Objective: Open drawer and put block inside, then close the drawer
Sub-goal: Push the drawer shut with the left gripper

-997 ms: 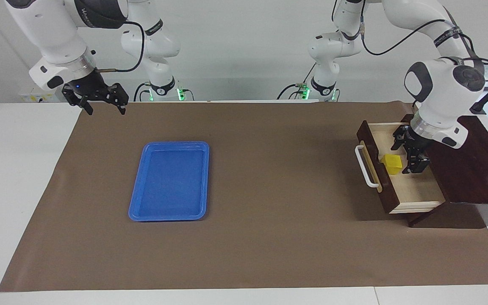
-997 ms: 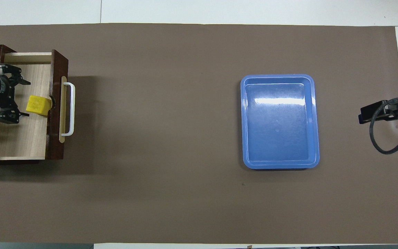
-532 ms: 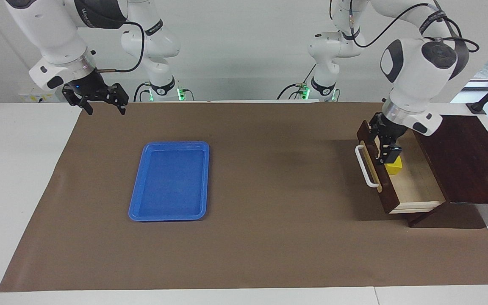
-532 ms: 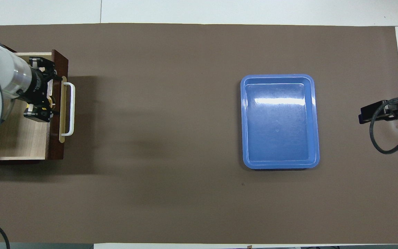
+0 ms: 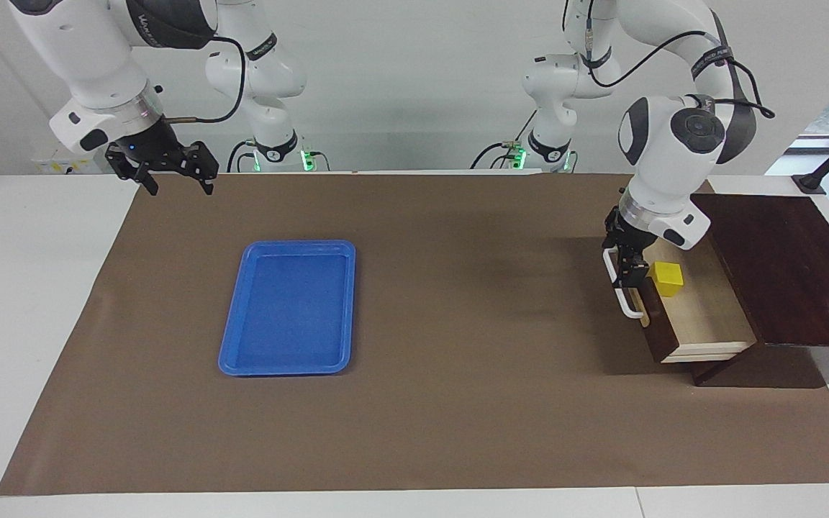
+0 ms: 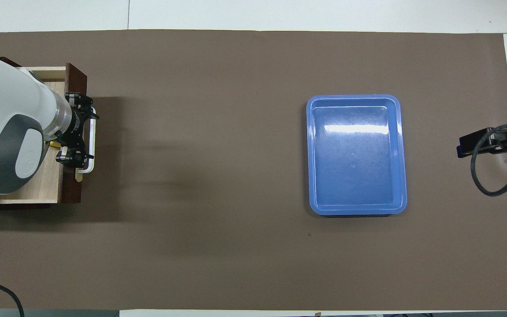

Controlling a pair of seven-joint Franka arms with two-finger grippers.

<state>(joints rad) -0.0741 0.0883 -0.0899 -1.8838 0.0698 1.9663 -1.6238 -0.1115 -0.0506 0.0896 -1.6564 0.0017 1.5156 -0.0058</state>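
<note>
Facing view: my left pincer (image 5: 627, 260) hangs open at the white handle (image 5: 619, 291) of the pulled-out drawer (image 5: 702, 316). The yellow block (image 5: 668, 278) sits inside the drawer, just beside its front panel. My right pincer (image 5: 170, 173) waits open over the desk's (image 5: 458, 403) edge.

Overhead view: the left pincer (image 6: 82, 137) covers the handle (image 6: 91, 147). The blue tray (image 6: 357, 154) lies well apart, toward the right arm's end.

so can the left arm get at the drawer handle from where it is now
Probably yes. The left end effector is open and already at the white handle of the open drawer, with nothing between them; the block sits inside, out of the way.
</note>
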